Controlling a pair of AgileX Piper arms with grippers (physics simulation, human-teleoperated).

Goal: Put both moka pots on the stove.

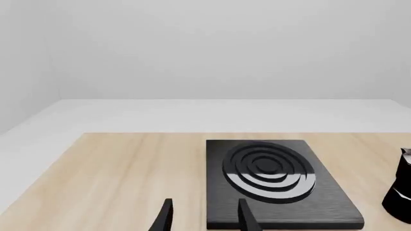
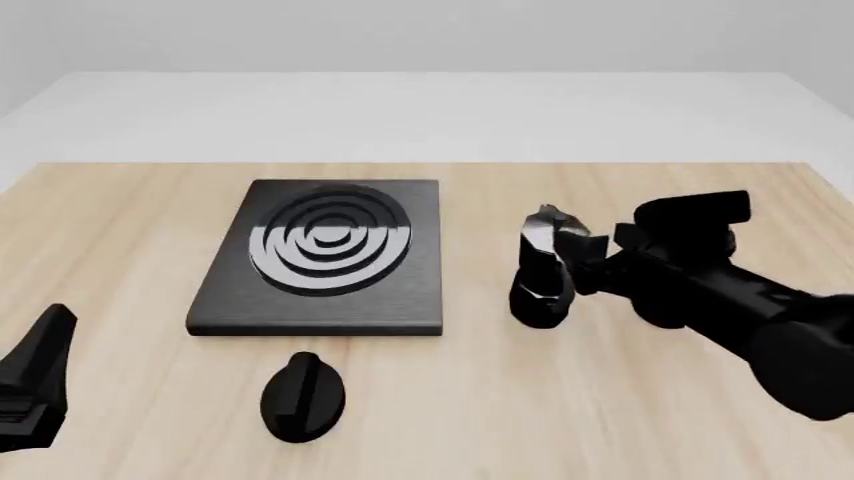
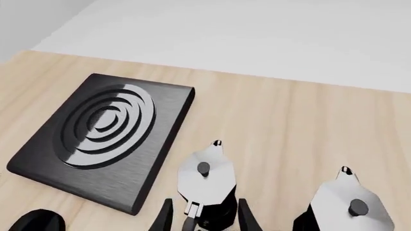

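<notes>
One moka pot (image 2: 541, 268) stands upright on the table to the right of the stove (image 2: 320, 250). My right gripper (image 2: 567, 272) reaches it from the right. In the right wrist view this pot (image 3: 205, 180) sits between the spread fingers (image 3: 244, 216), with the gripper (image 3: 204, 219) open. A second moka pot (image 3: 347, 207) stands close beside it; the front view hides it behind my right arm. My left gripper (image 1: 205, 221) is open and holds nothing, low at the near left (image 2: 40, 375), short of the stove (image 1: 270, 183).
A flat black oval knob (image 2: 303, 395) lies on the wood just in front of the stove's near edge. The table's far edge meets a pale floor beyond the stove. One pot (image 1: 401, 192) shows at the edge of the left wrist view.
</notes>
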